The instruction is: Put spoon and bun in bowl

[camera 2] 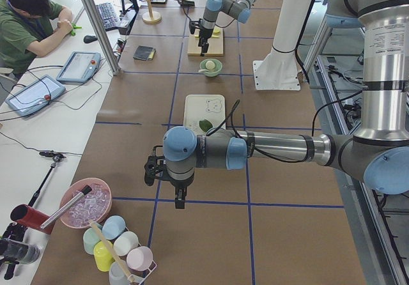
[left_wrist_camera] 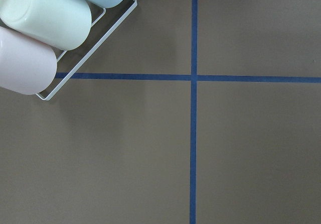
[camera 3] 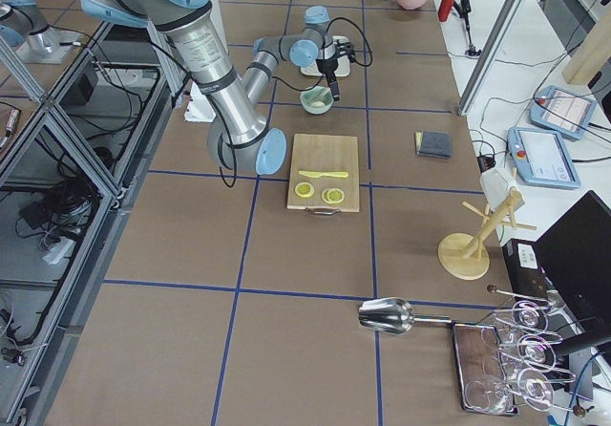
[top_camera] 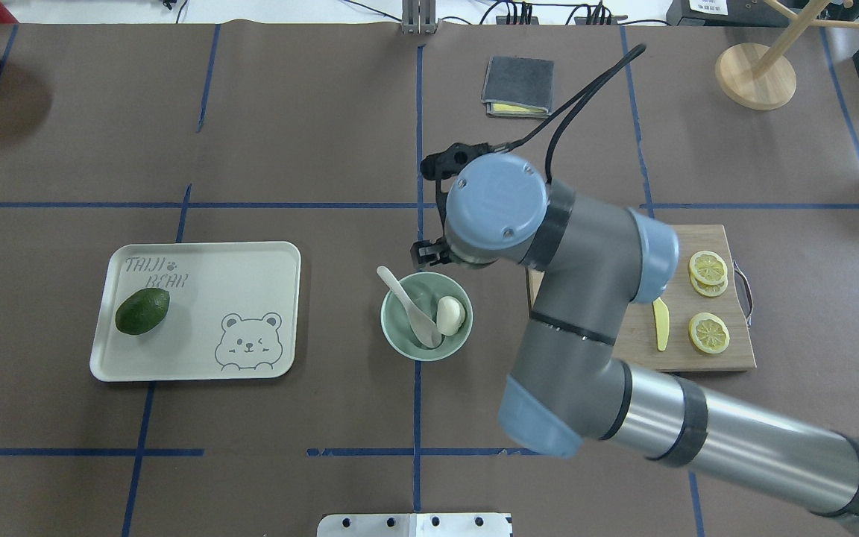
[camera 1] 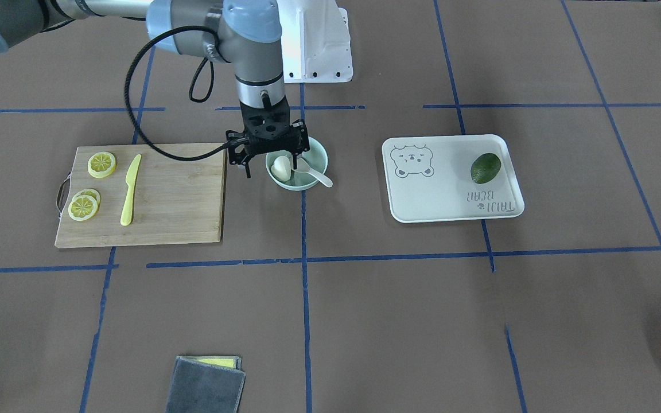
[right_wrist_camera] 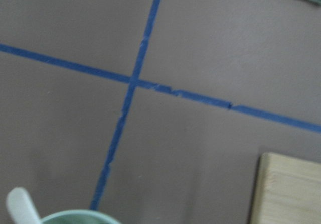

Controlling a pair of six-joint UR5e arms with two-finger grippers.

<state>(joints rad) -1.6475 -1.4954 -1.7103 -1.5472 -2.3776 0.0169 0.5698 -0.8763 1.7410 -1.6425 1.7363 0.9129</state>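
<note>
The pale mint-green bowl (camera 1: 298,163) stands at the table's middle and also shows in the overhead view (top_camera: 426,316). The white bun (camera 1: 280,167) lies inside it, seen from above as well (top_camera: 450,315). The off-white spoon (camera 1: 314,172) rests with its scoop in the bowl and its handle over the rim (top_camera: 407,303). My right gripper (camera 1: 269,170) hangs just above the bowl's edge on the cutting-board side, open and empty. My left gripper (camera 2: 179,195) shows only in the exterior left view, far from the bowl; it is open.
A wooden cutting board (camera 1: 175,198) with lemon slices (camera 1: 101,164) and a yellow knife (camera 1: 130,190) lies beside the bowl. A bear-print tray (camera 1: 422,195) holds an avocado (camera 1: 485,167). A grey cloth (camera 1: 205,385) lies at the operators' edge. A cup rack (left_wrist_camera: 45,38) is under the left wrist.
</note>
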